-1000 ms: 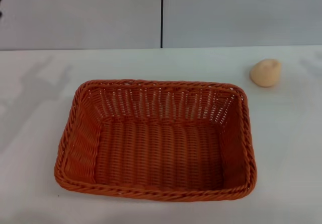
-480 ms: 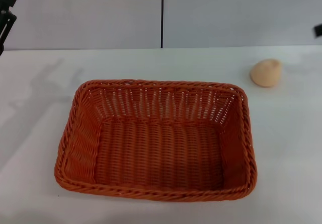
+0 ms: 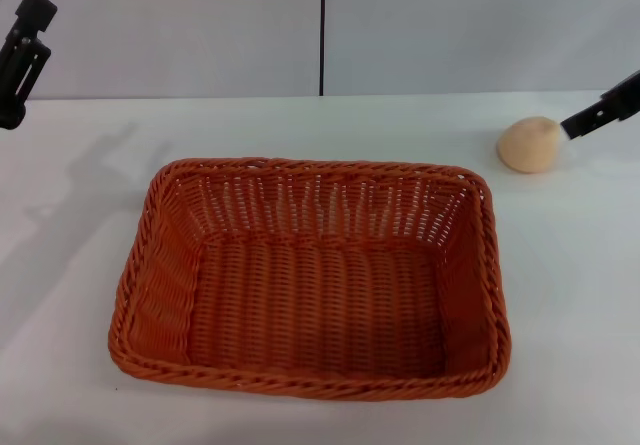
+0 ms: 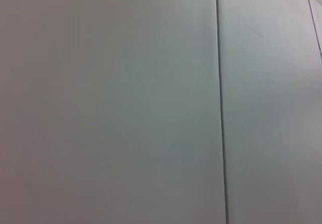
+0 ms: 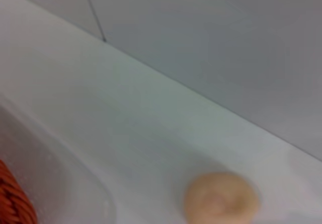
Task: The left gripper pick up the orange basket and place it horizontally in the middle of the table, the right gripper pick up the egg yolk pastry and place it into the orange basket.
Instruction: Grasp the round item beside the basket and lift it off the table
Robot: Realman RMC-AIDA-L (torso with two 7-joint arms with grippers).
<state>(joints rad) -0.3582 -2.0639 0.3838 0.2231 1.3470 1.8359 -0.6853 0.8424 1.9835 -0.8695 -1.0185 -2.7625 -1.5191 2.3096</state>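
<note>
Orange basket (image 3: 310, 280) flat on the white worktop (image 3: 80, 265), mouth up, long side running across, near the front edge and about midway between the left and right edges. Nothing inside; woven floor and sloping walls fully visible. Braided rim intact all round.

Egg yolk pastry (image 3: 529, 144) on the worktop toward the far right corner, well apart from the basket, beyond its right far corner. Pale beige, rounded, resting alone on bare surface. Also seen in the right wrist view (image 5: 221, 199), with a sliver of the basket's rim (image 5: 15, 204) at the frame's edge.

Right gripper (image 3: 606, 111) entering from the right edge, above the far right part of the worktop. Only a slim dark tip visible, its end just beside the pastry on the pastry's right; contact not certain. Opening of the fingers: cannot tell, only one dark bar in sight. Nothing seen held.

Left gripper (image 3: 22, 53) raised at the far left edge, in front of the grey back wall (image 3: 180, 25), well apart from the basket. Dark slim parts visible, angled slightly upward; spread of the fingers: cannot tell. Nothing seen in its hold.

Left wrist view: grey wall panels only, with a thin vertical seam (image 4: 220, 103). Same sort of dark seam in the back wall in the head view (image 3: 322, 30).
</note>
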